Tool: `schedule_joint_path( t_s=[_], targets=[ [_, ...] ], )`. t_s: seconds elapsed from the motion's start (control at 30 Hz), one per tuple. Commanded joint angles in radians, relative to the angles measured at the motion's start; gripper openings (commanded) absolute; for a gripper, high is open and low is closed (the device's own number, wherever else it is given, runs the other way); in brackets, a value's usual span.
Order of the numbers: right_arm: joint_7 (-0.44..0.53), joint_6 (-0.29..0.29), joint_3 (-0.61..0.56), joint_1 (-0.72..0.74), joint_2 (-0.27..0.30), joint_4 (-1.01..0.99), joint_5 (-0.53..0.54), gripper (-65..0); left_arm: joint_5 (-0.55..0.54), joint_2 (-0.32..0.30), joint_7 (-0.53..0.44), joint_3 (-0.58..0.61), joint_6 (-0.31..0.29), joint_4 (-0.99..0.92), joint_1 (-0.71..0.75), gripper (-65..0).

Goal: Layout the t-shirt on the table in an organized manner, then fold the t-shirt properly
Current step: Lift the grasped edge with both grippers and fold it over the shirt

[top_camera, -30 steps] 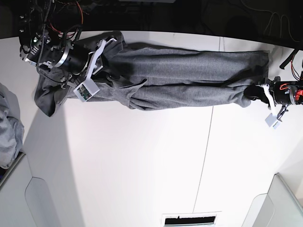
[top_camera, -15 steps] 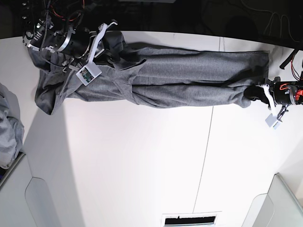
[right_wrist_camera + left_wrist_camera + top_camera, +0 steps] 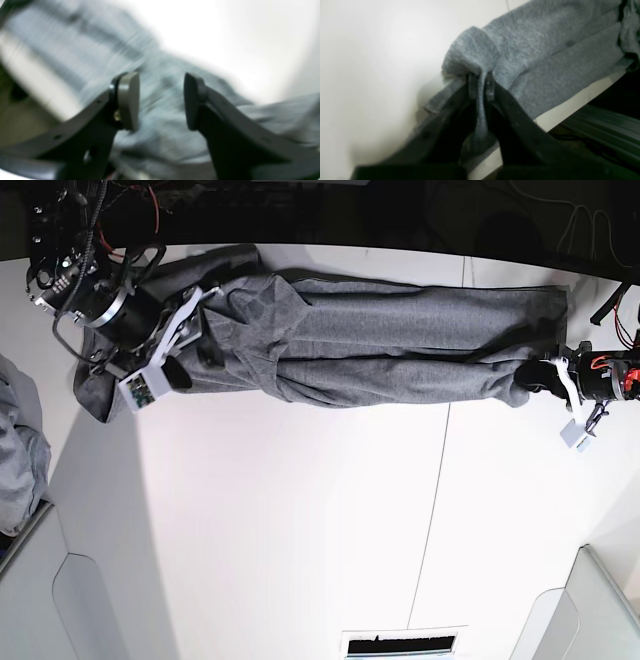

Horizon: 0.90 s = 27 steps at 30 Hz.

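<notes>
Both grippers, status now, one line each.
Left gripper: closed, fingers pinching the heather-grey knit t-shirt.
Right gripper: open, fingers apart with nothing between them, above the t-shirt.

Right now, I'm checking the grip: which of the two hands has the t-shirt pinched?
The left hand, at the base view's right: its jaws pinch t-shirt cloth; the right hand stands open.

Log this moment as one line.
left gripper: shut on t-shirt | right gripper: open, empty, over cloth | t-shirt: rumpled, unfolded
</notes>
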Motion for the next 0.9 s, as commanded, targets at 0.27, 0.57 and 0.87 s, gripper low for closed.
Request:
schedule_joint_path(
  t_s=[0.27, 0.57, 0.87],
  targets=[
    [0.016, -0.014, 0.006, 0.105, 0.009, -0.22, -0.126, -65.0, -0.037, -0.026, -0.015, -0.008, -0.009, 0.012, -0.014, -37.0],
    [0.079, -0.008, 0.006, 0.105, 0.042, -0.452, -0.159, -65.0, -0.055, -0.025, 0.0, -0.104, -0.009, 0.012, -0.014, -35.9],
    [0.096, -0.01, 0.007, 0.11, 0.042, -0.373, -0.109, -65.0, -0.172, -0.024, 0.047, -0.381, -0.009, 0.012, 0.117, -35.7]
  ],
)
